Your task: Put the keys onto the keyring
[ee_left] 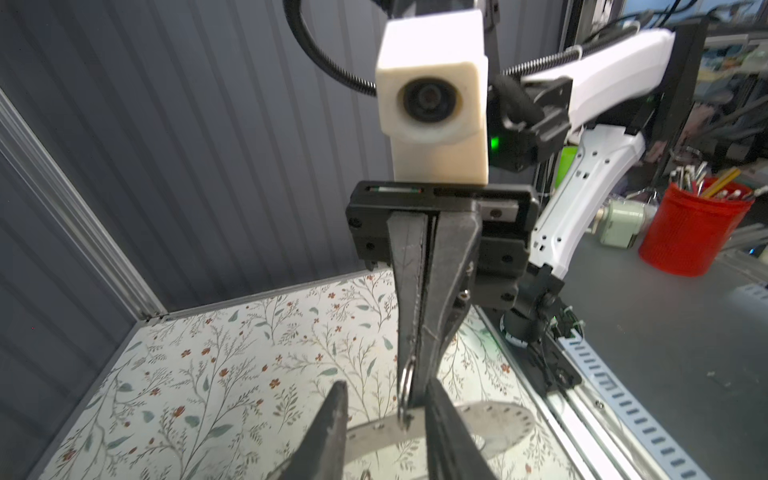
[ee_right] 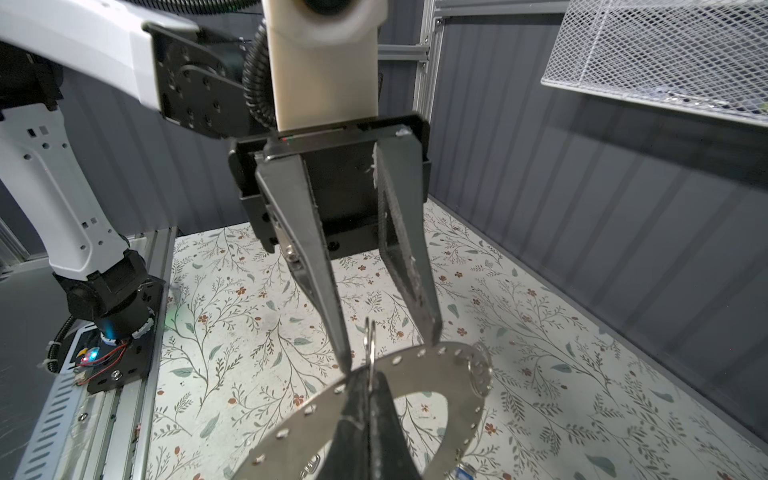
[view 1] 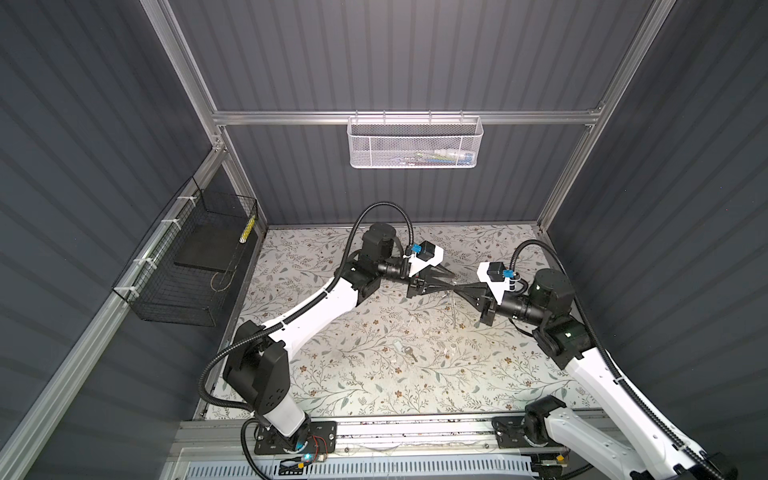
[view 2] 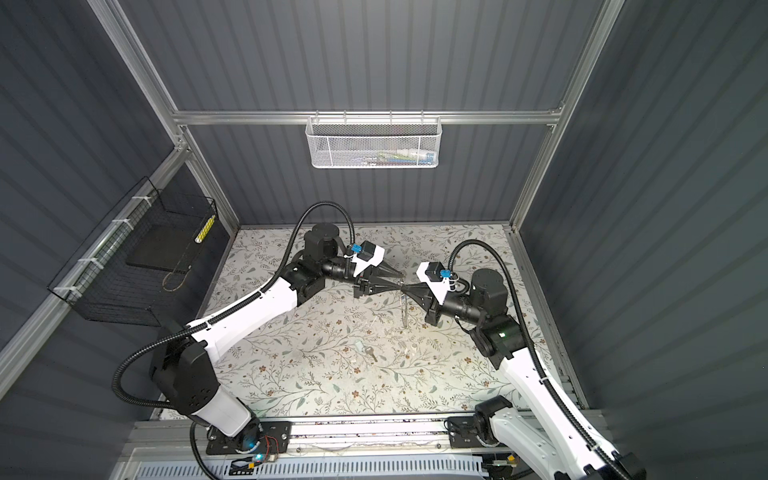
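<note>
The keyring (ee_right: 469, 415) is held clear of the surface (view 1: 332, 374). It hangs from a small wire ring clamped between the fingers (ee_right: 353, 432) of the right gripper (ee_right: 365, 376). These fingers are pressed fully together on the small wire ring, and no gap is seen between them. In both top views the keyring is presented edge-on, as a thin line hanging below the tips of the right gripper. A row of small holes is seen around the keyring's rim.

The small wire ring (ee_right: 370, 343) stands upright at the keyring's rim, directly at the tips of the right gripper. A second wire loop (ee_right: 478, 370) lies against the keyring's rim, further round from the clamped ring.

The left gripper (ee_right: 390, 351) is positioned opposite the right gripper and is pointed at the keyring's rim. Its fingers are spread apart, and nothing is grasped between them. One tip is located just beside the upright small wire ring, and the other just beside the keyring's rim.

One key (view 1: 405, 351), with a whitish head, lies flat on the surface. It is well apart from the keyring, on the side toward the arm bases.

A small blue object (ee_right: 464, 471) is seen just beyond the keyring's rim in the right wrist view. Too little of it is shown for identification.
</note>
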You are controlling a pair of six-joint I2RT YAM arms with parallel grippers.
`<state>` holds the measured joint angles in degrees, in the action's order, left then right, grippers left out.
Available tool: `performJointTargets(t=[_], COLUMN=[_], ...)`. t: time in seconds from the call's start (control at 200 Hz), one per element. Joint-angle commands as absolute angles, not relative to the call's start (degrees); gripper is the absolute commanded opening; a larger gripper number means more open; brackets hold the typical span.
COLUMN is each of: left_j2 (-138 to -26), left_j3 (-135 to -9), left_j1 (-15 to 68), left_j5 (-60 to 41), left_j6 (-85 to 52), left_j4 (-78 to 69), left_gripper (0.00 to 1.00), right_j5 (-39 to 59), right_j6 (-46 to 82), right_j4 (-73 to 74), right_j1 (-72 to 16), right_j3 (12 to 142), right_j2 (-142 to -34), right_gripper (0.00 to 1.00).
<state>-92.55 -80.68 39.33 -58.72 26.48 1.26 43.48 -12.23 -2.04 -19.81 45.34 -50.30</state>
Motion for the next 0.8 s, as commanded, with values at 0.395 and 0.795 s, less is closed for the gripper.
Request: performJointTargets(t=[0.395,0.795], left_j2=[-90.9,-91.9], left_j3=[-89.0,-89.9], left_j1=[42.9,43.1], left_j5=[-46.4,-46.7], left_j6=[48.3,47.7], left_j4=[29.5,28.9], left_gripper=[0.34,0.25], right_j5=[43.9,44.1], right_j6=[-17.5,-18.3], right_j4=[-13.3,-14.5], right_j1=[-20.0,-20.0], right_j3=[50.0,50.3], right_j2=[-51.1,-51.5], right_gripper=[0.0,0.0])
